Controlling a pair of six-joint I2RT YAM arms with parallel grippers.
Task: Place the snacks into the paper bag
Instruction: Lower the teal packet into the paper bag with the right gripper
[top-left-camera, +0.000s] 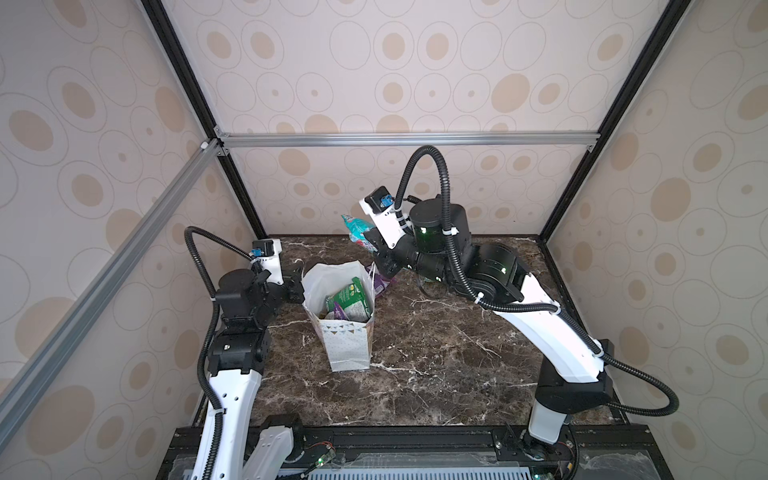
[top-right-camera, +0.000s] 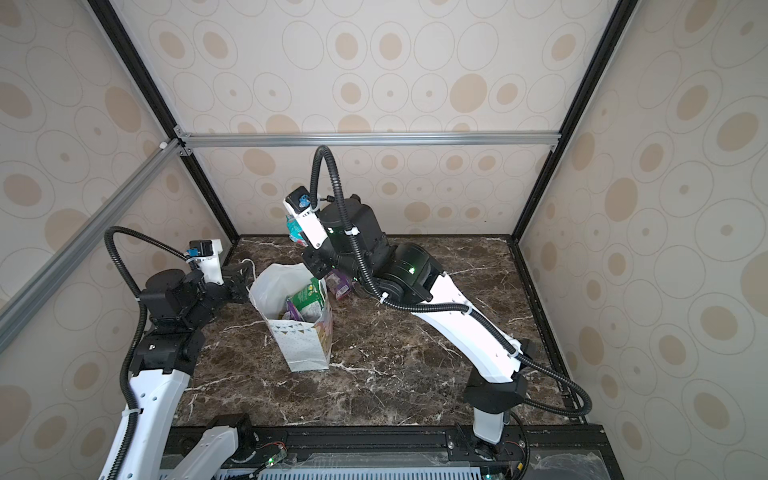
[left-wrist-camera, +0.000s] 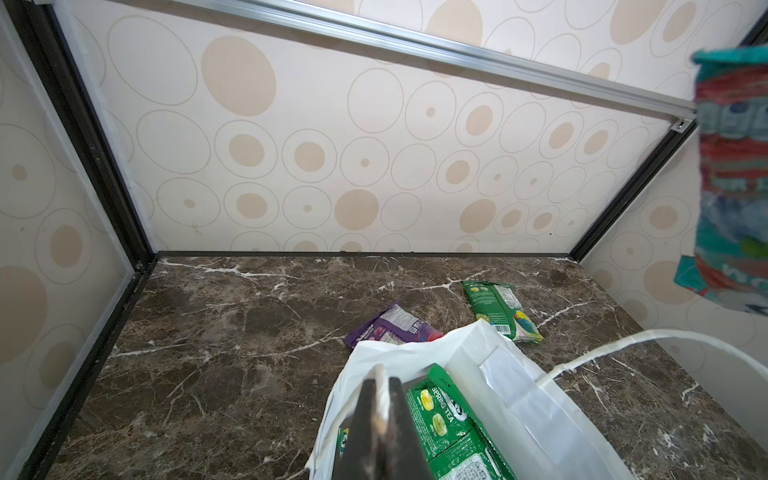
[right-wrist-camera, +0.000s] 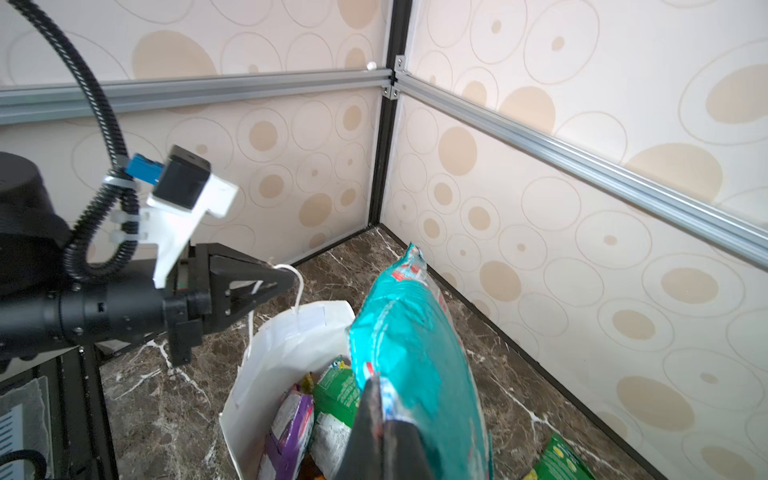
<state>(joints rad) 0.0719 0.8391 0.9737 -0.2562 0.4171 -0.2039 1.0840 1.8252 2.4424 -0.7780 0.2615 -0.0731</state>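
Where it stands upright on the marble table (top-left-camera: 436, 374), the dotted paper bag (top-left-camera: 347, 349) has its cord handle (right-wrist-camera: 297, 286) pinched in my left gripper (right-wrist-camera: 284, 277), arm level. My right gripper (right-wrist-camera: 380, 397), raised, clenches a glossy teal packet (right-wrist-camera: 415, 345), long axis upright, over the bag's far rim. Beyond: purple packet (left-wrist-camera: 395, 326), green packet (left-wrist-camera: 500, 309), flat.

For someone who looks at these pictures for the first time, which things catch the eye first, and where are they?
The teal packet stands out most: the right tool grips it in the air, by the far rim of the paper bag. That white bag stands open on the marble table with a green packet showing inside, and the left tool pinches its cord handle.
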